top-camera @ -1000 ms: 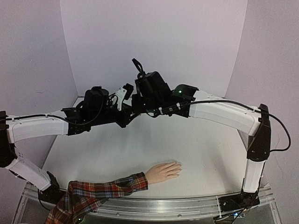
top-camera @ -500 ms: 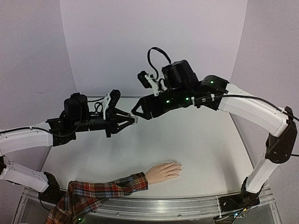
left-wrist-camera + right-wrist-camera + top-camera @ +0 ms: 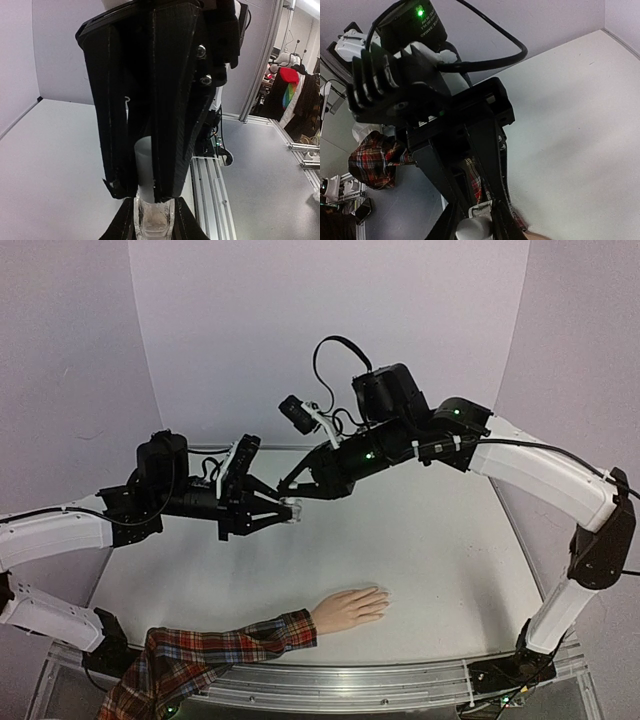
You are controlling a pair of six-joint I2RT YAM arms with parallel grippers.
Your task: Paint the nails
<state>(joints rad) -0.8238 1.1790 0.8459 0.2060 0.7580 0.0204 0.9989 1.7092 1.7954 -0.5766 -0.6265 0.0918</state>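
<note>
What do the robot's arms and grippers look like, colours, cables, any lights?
The left arm and right arm have white tubular links and black joints. The left gripper and right gripper are black, with two long tapering fingers. Black cables loop along both arms; green lights glow on the right arm.

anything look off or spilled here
Nothing stands out. The mannequin hand lies flat on the table, with no spill visible around it. The small bottle is held in mid-air between the arms: the left gripper on its clear body, the right gripper on its white cap.
</note>
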